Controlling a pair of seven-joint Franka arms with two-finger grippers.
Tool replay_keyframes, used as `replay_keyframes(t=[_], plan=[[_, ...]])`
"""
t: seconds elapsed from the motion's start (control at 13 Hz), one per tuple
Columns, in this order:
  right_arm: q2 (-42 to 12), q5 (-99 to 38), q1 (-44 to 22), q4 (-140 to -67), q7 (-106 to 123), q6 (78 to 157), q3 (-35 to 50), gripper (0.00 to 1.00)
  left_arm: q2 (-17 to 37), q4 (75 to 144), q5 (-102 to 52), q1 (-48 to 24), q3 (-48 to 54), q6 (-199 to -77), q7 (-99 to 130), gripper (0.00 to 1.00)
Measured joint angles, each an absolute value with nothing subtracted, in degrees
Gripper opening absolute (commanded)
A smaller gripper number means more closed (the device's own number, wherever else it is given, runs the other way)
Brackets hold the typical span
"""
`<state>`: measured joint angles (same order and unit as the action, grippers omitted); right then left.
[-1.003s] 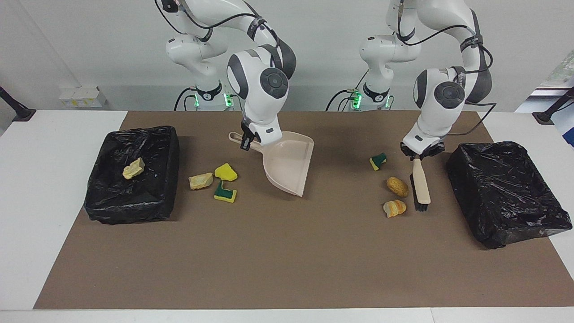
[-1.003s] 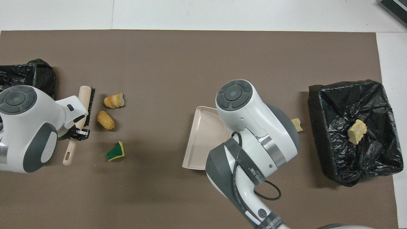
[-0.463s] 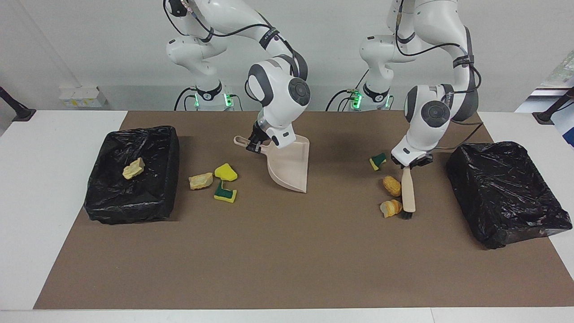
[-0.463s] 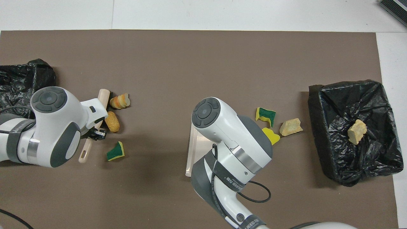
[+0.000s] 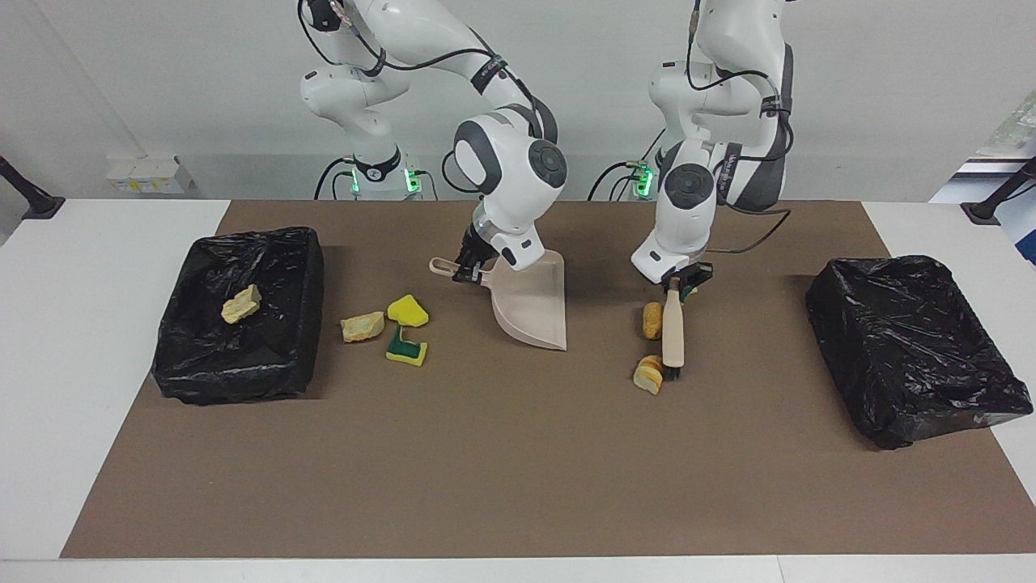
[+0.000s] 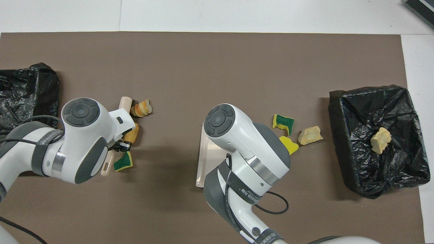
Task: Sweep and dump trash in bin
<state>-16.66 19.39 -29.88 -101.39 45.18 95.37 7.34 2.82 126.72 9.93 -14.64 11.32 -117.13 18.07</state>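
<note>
My right gripper (image 5: 468, 270) is shut on the handle of the beige dustpan (image 5: 530, 312), which is steeply tilted with its lip on the mat; the arm hides most of the dustpan (image 6: 202, 159) from above. My left gripper (image 5: 678, 283) is shut on the brush (image 5: 672, 334), bristles down on the mat. Two orange-brown trash lumps (image 5: 651, 320) (image 5: 649, 375) touch the brush on its dustpan side. A green sponge piece (image 6: 122, 162) lies by the brush's handle end. Two sponge pieces (image 5: 407, 310) (image 5: 406, 347) and a tan foam chunk (image 5: 362, 325) lie between dustpan and bin (image 5: 235, 372).
That black-bagged bin at the right arm's end of the table holds one tan foam chunk (image 5: 241, 304). A second black-bagged bin (image 5: 914, 348) stands at the left arm's end. A brown mat (image 5: 518, 470) covers the table.
My left gripper has dragged the brush toward the dustpan, pushing the two orange-brown lumps along. My right gripper has turned the dustpan steeper and shifted it slightly toward the brush.
</note>
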Motion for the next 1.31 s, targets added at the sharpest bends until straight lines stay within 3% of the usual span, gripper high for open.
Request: replay_keyframes(t=[0.54, 1.0, 1.31], plan=[[-16.8, 19.7, -30.3, -102.3, 43.6, 98.2, 7.2, 0.0, 0.8, 126.7, 4.2, -14.7, 26.8, -116.3, 43.7, 0.0], [-17.0, 19.7, -29.6, -105.1, 43.6, 104.5, 7.1, 0.0, -3.4, 123.0, 1.7, -13.0, 24.2, -99.7, 43.0, 0.0], [-17.0, 19.7, -29.6, -105.3, 43.2, 105.3, 7.1, 0.0, -6.5, 127.8, 1.6, -6.1, 20.7, -93.9, 36.8, 0.0]])
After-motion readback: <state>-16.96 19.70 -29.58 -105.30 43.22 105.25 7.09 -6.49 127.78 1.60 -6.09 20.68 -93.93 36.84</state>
